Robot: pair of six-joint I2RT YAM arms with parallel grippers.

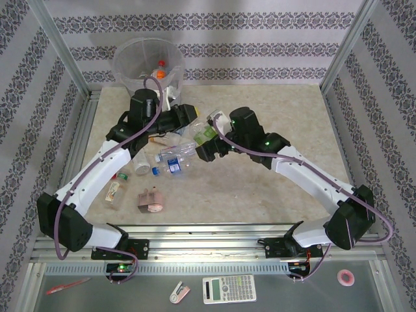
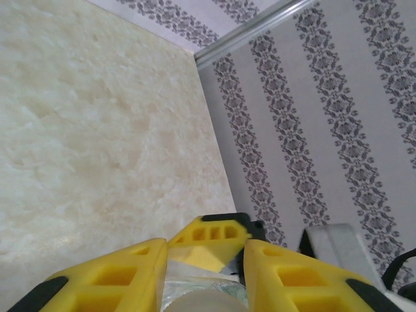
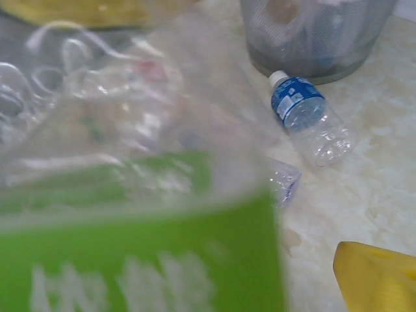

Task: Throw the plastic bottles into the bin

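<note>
Pointing away from the far-left bin (image 1: 130,62), the left gripper (image 2: 205,279) clamps a clear bottle (image 2: 201,298) cut off by the frame; the right arm bends inward, the right gripper (image 1: 208,138) wide open, a blurred green-labelled bottle (image 3: 130,247) hiding one finger.

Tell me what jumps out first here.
Mid-table, the left gripper is clamped on a clear bottle amid scattered crushed plastic bottles. A green-labelled bottle looms blurred right against the right wrist camera. The translucent bin stands at the far left corner, with an orange cap visible inside.
</note>
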